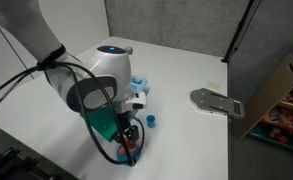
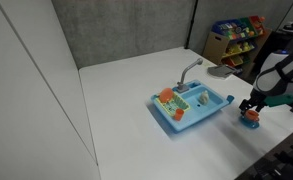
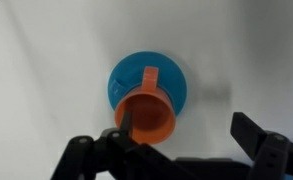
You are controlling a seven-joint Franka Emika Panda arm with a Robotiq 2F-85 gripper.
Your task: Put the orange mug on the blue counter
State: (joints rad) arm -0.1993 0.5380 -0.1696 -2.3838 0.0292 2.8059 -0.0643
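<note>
Wrist view: the orange mug (image 3: 148, 115) stands upright on a round blue disc (image 3: 178, 85), seen from above, with its handle (image 3: 151, 75) pointing toward the top of the picture. The gripper (image 3: 186, 130) comes in from the bottom edge with its fingers spread apart. One dark finger (image 3: 126, 125) lies at the mug's left rim and the opposite one sits well off to the right, so nothing is clamped. The mug therefore lies toward the left finger rather than centred between the two.

In an exterior view the mug (image 2: 250, 117) sits on the white table (image 2: 116, 90) near its right front edge, directly below the gripper (image 2: 252, 106). The blue toy sink unit (image 2: 191, 108), whose flat top looks like the blue counter meant, lies to the left of the mug and apart from it.

Whether the finger touches the rim, or reaches inside it, cannot be told. In an exterior view the robot arm (image 1: 91, 85) covers most of the sink unit and the mug. Small items on the sink unit can be made out in the other exterior view: an orange plate and an orange cup in a rack, and a small white item in the basin.
</note>
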